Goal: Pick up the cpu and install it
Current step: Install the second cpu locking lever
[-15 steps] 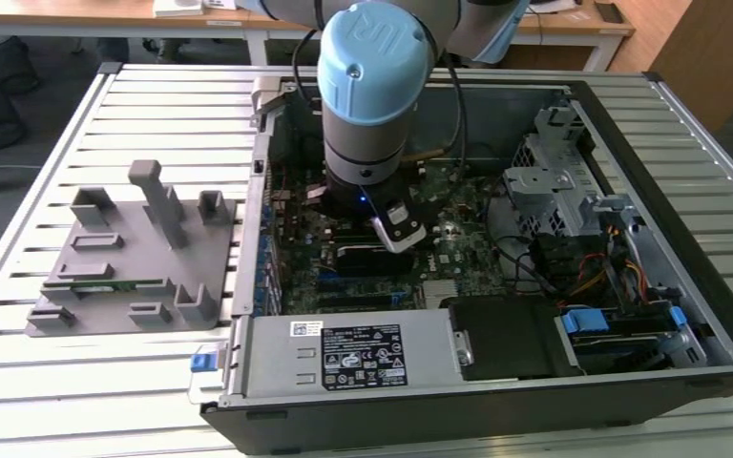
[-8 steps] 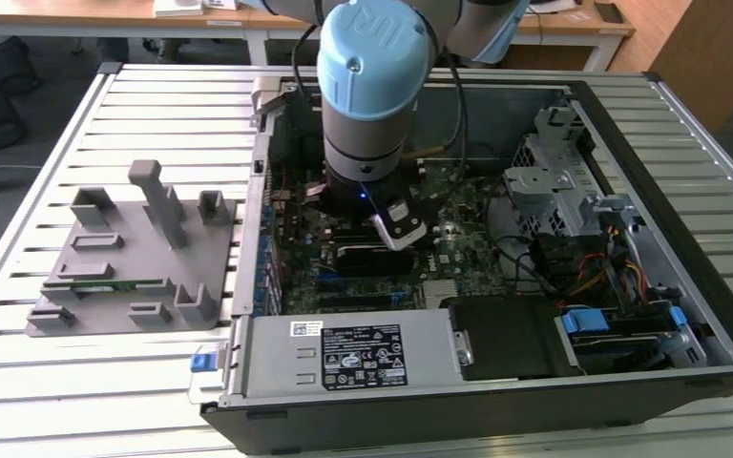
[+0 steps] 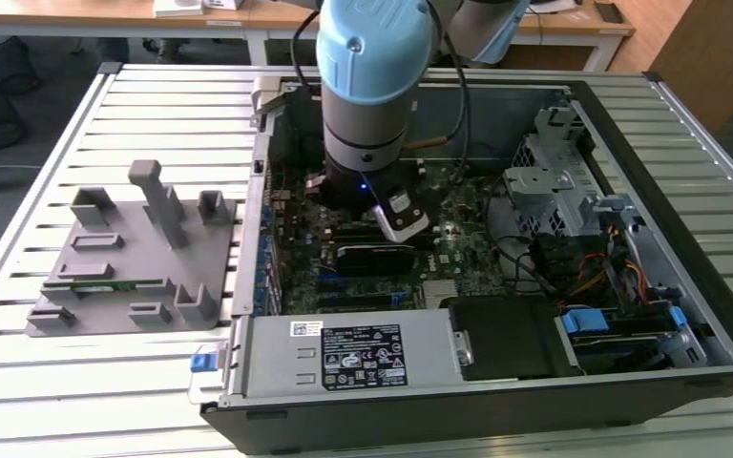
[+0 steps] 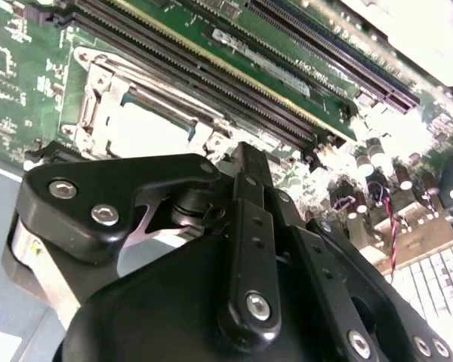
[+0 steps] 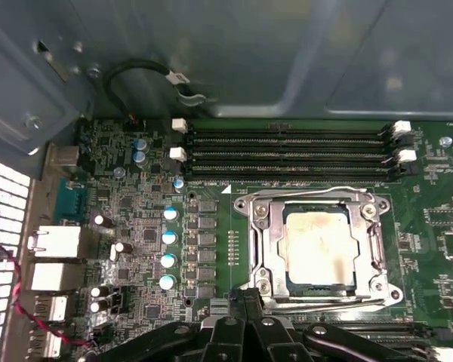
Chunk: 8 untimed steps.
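The cpu point(image 5: 321, 249) is a pale silvery square with smudged marks on top. It lies flat in the motherboard socket, with the metal socket frame point(image 5: 377, 249) around it. In the second wrist view the cpu point(image 4: 147, 130) shows as a bright square just beyond the black gripper. My gripper point(image 5: 245, 296) hangs low over the board right beside the socket's edge, its two dark fingers pressed together with nothing between them. The second wrist view shows the gripper point(image 4: 245, 157) and its black linkage from the side. The arm point(image 3: 366, 105) reaches straight down into the open computer case point(image 3: 672, 315).
Empty memory slots point(image 5: 287, 154) run along the far side of the socket. Capacitors point(image 5: 169, 249) and rear ports point(image 5: 57, 241) stand beside it. A drive cage point(image 3: 552, 181) and cables sit at the exterior view's right. A grey fixture point(image 3: 137, 258) holding a green memory stick point(image 3: 99, 284) lies outside the case.
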Each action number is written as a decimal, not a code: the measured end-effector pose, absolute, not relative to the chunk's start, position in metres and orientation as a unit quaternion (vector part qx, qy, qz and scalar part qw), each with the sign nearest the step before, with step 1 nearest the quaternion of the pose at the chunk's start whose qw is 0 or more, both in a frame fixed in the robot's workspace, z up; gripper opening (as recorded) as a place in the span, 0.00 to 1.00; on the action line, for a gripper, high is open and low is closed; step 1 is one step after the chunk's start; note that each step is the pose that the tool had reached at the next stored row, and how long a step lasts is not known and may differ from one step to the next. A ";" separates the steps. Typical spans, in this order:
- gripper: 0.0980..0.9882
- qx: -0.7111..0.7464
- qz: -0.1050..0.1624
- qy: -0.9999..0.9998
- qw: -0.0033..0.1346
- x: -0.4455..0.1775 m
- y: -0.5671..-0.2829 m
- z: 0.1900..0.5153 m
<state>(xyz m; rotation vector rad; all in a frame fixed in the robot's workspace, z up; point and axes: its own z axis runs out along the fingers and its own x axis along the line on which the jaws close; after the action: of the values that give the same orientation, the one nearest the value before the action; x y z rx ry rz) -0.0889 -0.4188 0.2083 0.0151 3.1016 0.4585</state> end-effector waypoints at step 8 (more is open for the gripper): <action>0.01 0.005 0.153 0.988 0.003 -0.089 -0.419 0.225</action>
<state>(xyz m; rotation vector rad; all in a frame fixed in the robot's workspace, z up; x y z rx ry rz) -0.0890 -0.4188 0.2250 0.0154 3.0991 0.4787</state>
